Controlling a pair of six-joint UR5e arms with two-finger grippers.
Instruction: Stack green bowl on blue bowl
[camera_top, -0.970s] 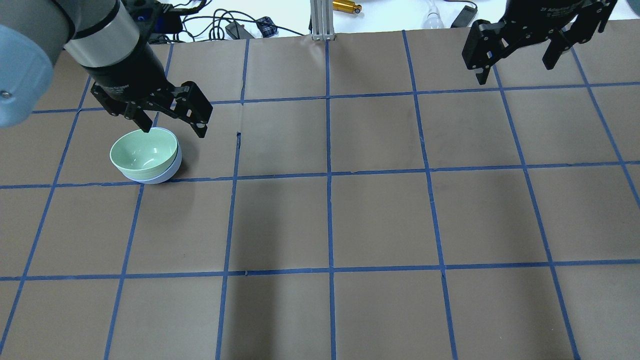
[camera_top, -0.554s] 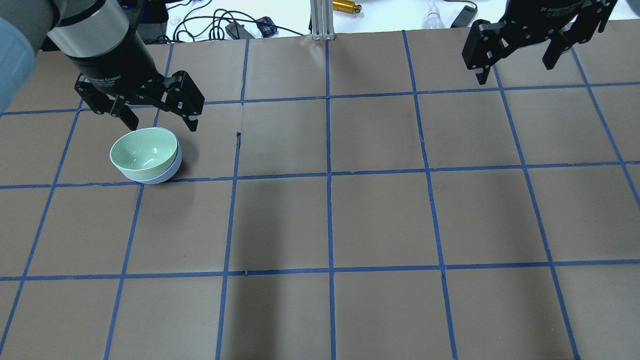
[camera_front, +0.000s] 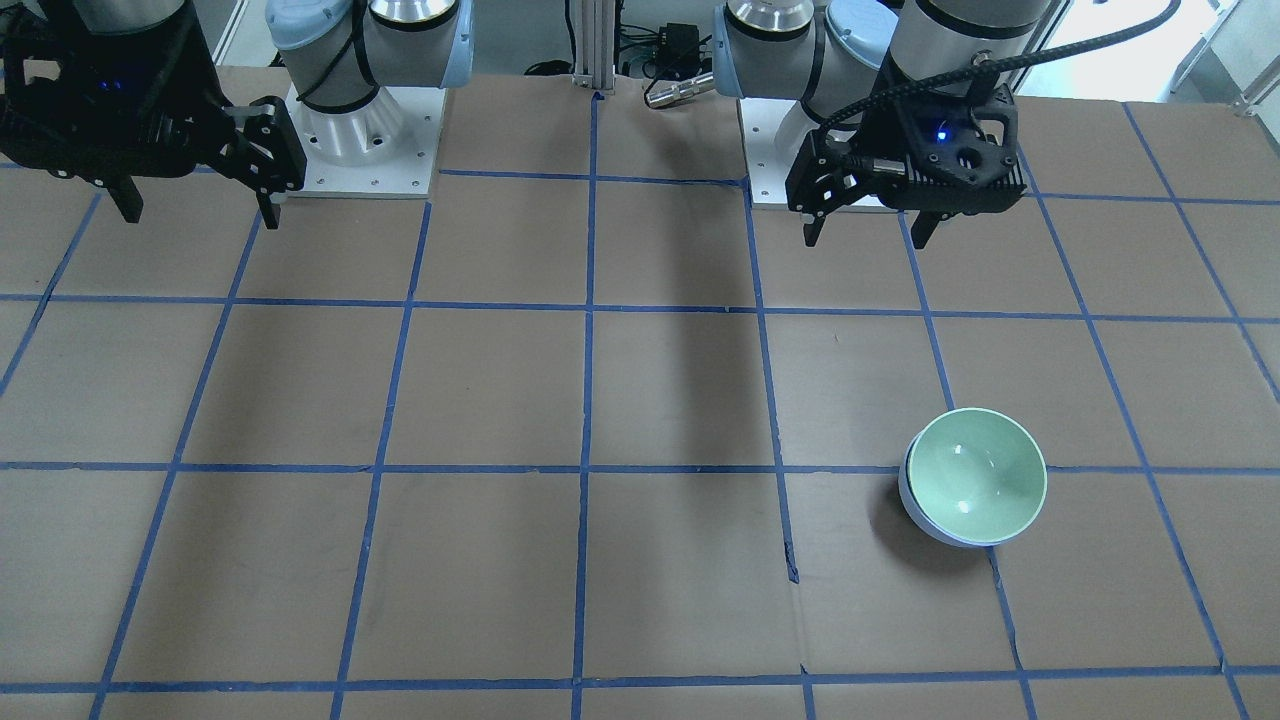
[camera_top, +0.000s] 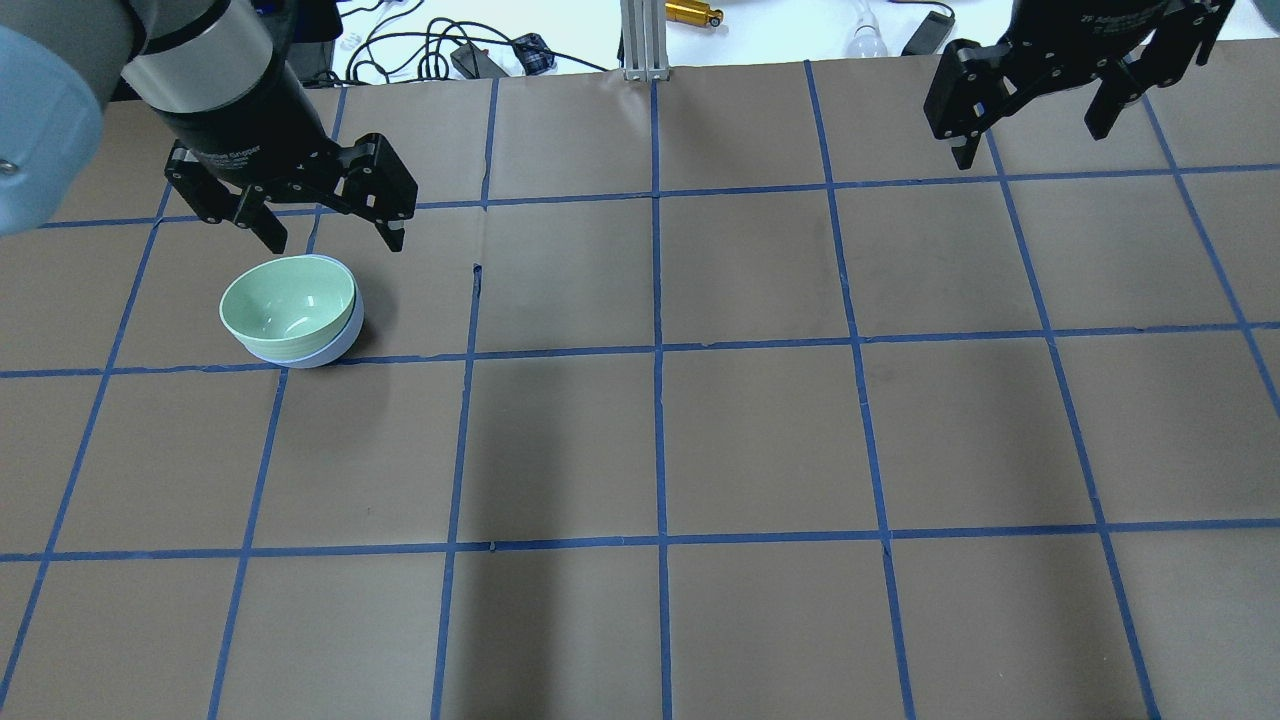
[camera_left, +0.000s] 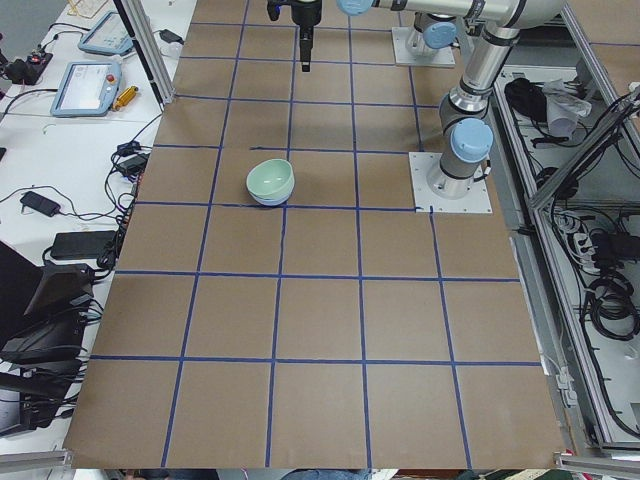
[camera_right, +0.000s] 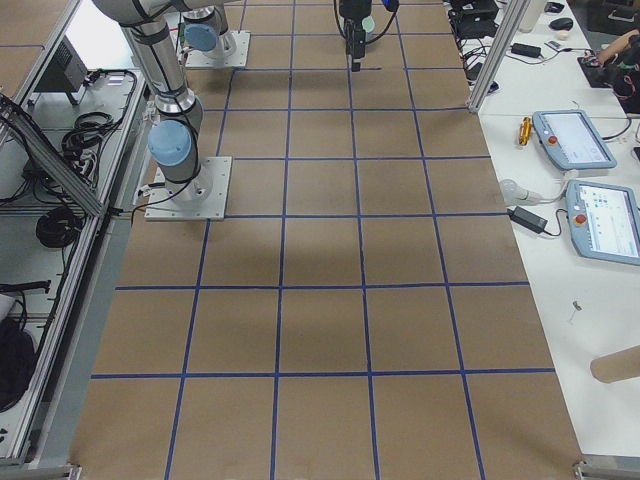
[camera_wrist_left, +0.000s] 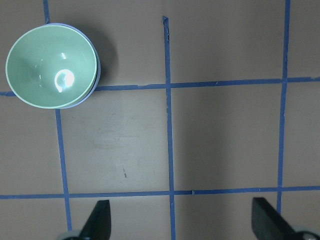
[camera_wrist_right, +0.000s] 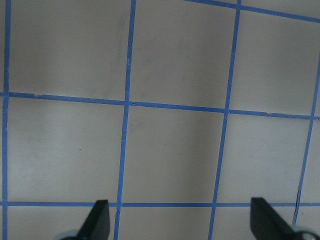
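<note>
**Bench** (camera_top: 760, 430): brown paper covering, ruled into squares with blue tape. Cables (camera_top: 440, 45) and an aluminium post (camera_top: 640, 40) lie past the far edge.

**Green bowl** (camera_top: 288, 298): glossy mint, mouth up, nested inside the blue bowl on the robot's left half of the bench. Nothing touches it.

**Blue bowl** (camera_top: 338, 345): stands on the bench beneath the green one. Only a crescent of its wall and rim shows, along one side. The stack reads as made.

**Left gripper** (camera_top: 333, 240): jaws spread wide with nothing between them. It is raised clear of the bench and apart from the bowls. Its own wrist camera shows both fingertips low in the picture and the stack small in the upper left corner.

**Right gripper** (camera_top: 1030, 140): jaws likewise wide apart and empty, over bare paper well away from the bowls.

**Hazards, as judged:**
- The uneven crescent may mean the green bowl sits slightly off-centre or tipped. Camera angle could equally explain it, and I cannot tell which. If it is tipped, a jolt to the bench could rock it on the slick glaze.
- A low sweep of the left arm back over the stack could catch a finger on the rim, sliding both bowls or flipping the upper one out.
- A needless re-grasp would risk lifting the green bowl out again.
- The right arm poses little threat at its present distance.
</note>
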